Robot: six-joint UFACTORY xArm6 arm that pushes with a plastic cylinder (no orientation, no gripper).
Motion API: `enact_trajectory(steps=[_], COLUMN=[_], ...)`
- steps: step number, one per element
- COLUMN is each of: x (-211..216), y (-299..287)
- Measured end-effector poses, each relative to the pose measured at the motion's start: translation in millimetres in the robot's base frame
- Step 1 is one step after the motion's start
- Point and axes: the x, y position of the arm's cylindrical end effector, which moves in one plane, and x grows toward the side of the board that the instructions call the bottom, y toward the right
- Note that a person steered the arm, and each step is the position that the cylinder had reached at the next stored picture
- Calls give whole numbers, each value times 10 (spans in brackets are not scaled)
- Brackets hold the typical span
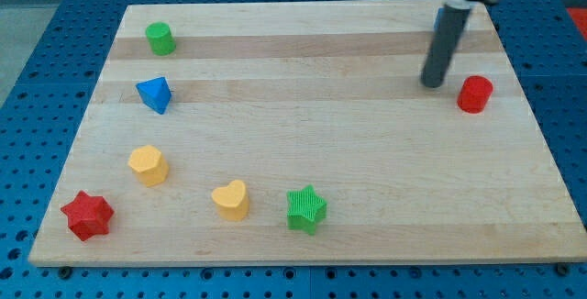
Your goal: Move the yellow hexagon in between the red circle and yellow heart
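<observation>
The yellow hexagon (148, 164) lies at the view's left, above the red star. The yellow heart (231, 199) lies to its lower right, near the bottom edge. The red circle (475, 94) sits far off at the view's right. My tip (432, 83) rests on the board just left of the red circle, a small gap apart, far from the yellow hexagon and the yellow heart.
A green circle (160, 38) sits at the top left and a blue triangle (155, 94) below it. A red star (87, 215) is at the bottom left corner. A green star (305, 209) lies right of the yellow heart. The wooden board (321, 125) goes on well behind my tip.
</observation>
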Motion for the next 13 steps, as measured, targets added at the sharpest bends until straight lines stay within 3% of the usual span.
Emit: enact_trajectory(steps=[3,4,10,13], x=[52,589,618,857], y=[-1847,-2084,-2584,-2610])
